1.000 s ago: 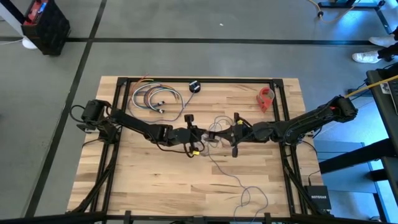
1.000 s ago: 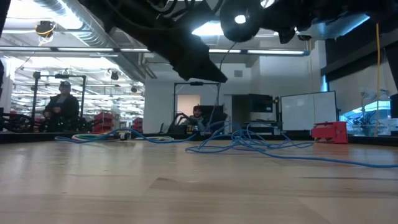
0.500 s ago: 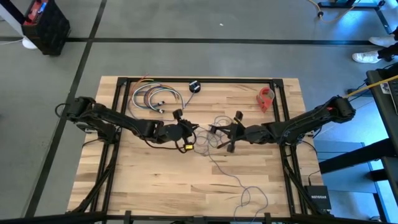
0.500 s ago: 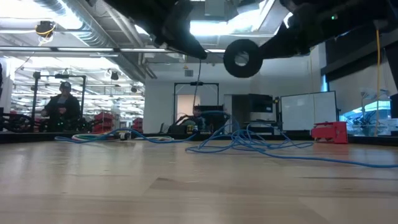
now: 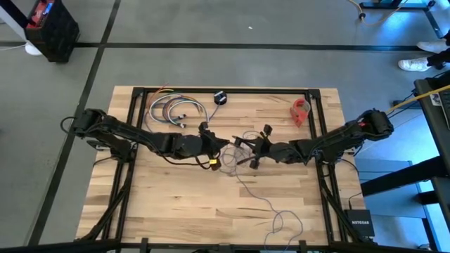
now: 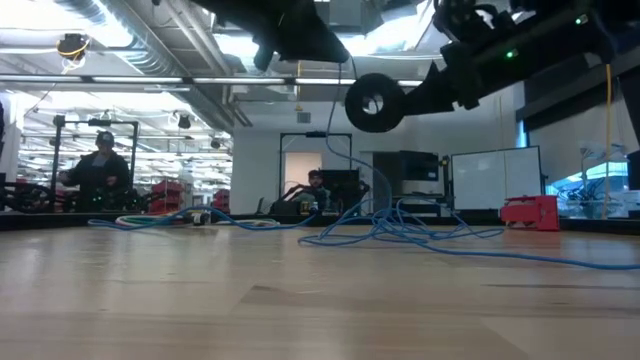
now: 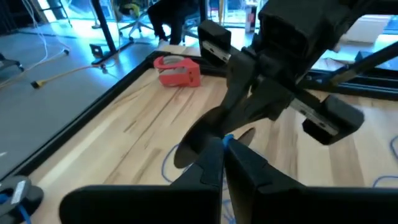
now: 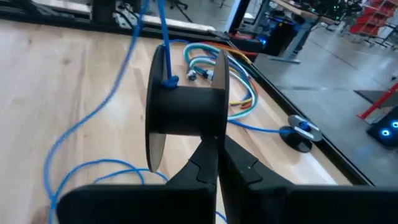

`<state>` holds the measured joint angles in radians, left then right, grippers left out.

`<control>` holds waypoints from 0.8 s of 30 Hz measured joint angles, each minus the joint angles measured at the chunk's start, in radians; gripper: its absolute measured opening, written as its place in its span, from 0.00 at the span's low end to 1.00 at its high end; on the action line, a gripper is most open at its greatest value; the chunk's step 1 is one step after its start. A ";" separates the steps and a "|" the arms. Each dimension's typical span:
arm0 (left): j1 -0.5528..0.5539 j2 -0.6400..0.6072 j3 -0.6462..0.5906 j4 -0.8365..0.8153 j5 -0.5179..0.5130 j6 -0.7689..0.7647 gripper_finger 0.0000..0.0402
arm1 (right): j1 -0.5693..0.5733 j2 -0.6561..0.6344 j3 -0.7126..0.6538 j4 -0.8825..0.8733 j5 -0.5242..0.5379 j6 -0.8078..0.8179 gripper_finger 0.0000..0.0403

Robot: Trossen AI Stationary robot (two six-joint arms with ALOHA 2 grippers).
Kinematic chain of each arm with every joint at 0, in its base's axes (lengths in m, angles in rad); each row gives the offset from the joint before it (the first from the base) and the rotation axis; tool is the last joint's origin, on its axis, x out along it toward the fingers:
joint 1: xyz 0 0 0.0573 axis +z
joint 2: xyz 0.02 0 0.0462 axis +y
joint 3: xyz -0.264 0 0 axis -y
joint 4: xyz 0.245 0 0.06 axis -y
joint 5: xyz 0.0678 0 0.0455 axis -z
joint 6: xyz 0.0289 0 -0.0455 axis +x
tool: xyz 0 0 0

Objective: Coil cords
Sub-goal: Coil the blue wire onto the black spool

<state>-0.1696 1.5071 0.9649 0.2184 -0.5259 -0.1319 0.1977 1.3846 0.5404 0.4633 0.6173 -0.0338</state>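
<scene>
cord (image 5: 247, 184), thin and long, lies in loose loops on the wooden table (image 5: 176, 204), spreading from under the two grippers toward the near edge, where it ends in a few small curls. in the low view it reads as a blue tangle (image 6: 400, 228) on the table top, with one strand rising straight up to the arms above.

right gripper (image 5: 242, 149) sits over the middle of the table, its fingers pressed together on the rim of a black spool (image 8: 184, 112). the spool is lifted clear of the wood and hangs just ahead of those fingertips; in the low view it shows as a dark round disc (image 6: 374, 101) in the air. one end of the cord is fixed at the spool's core (image 8: 168, 79) and runs up and away from it, then drops to the loops below.

left gripper (image 5: 219, 145) is just beside the right one, tip to tip with it, also above the table's middle. its fingers (image 7: 217, 163) are closed, pinching a bit of the blue cord right at their tips, close to the spool's flat side.

beyond the left gripper, toward the far edge, lies a bundle of thicker coloured cables (image 5: 176, 110), and next to that a small black puck (image 5: 220, 98). beyond the right gripper, near the far corner, sits a red tape holder (image 5: 301, 111). a person (image 6: 100, 165) stands in the room behind the table.
</scene>
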 joint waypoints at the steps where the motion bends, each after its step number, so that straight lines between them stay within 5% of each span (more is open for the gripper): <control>1: 0.000 0.006 0.000 0.007 0.000 -0.014 0.01 | -0.009 0.001 0.000 0.002 -0.013 0.000 0.01; 24: -0.001 0.153 0.002 0.277 0.049 0.058 0.03 | -0.049 0.002 0.049 -0.012 -0.083 -0.021 0.01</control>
<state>-0.1707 1.6604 0.9668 0.4953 -0.4770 -0.0734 0.1485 1.3861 0.5892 0.4518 0.5340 -0.0550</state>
